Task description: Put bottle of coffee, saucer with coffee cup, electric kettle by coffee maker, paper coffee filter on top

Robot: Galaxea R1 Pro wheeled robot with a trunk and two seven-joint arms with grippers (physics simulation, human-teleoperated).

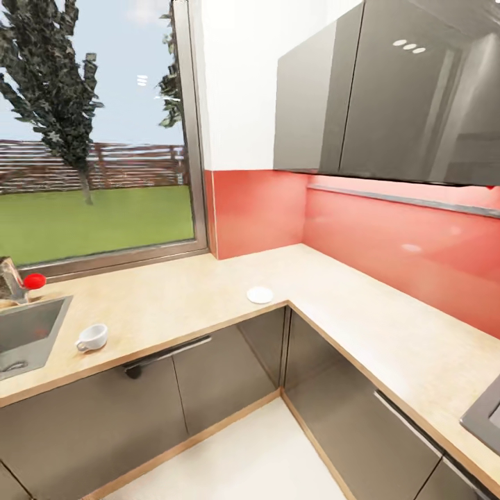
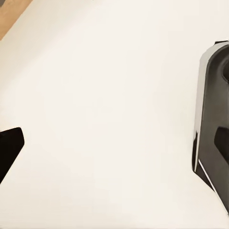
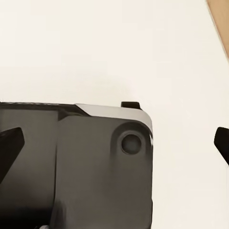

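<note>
The light tan countertop point(image 1: 173, 298) runs in an L under the window and along the red backsplash. On it, near the inner corner, lies the small round white saucer point(image 1: 260, 294). The white coffee cup point(image 1: 92, 337) stands apart from it to the left, close to the sink, handle to the left. The coffee maker, bottle of coffee, paper coffee filter, electric kettle and kitchen shelf are out of view. In the wrist views my left gripper point(image 2: 117, 150) and right gripper point(image 3: 117, 150) hang over the pale floor, fingertips wide apart, holding nothing.
A steel sink point(image 1: 24, 333) with a faucet point(image 1: 10, 278) and a small red object point(image 1: 34, 280) sits at the far left. Glossy grey wall cabinets point(image 1: 389, 90) hang above the right counter run. A dark hob edge point(image 1: 486, 417) shows at lower right. My dark base point(image 3: 95, 167) is below the right gripper.
</note>
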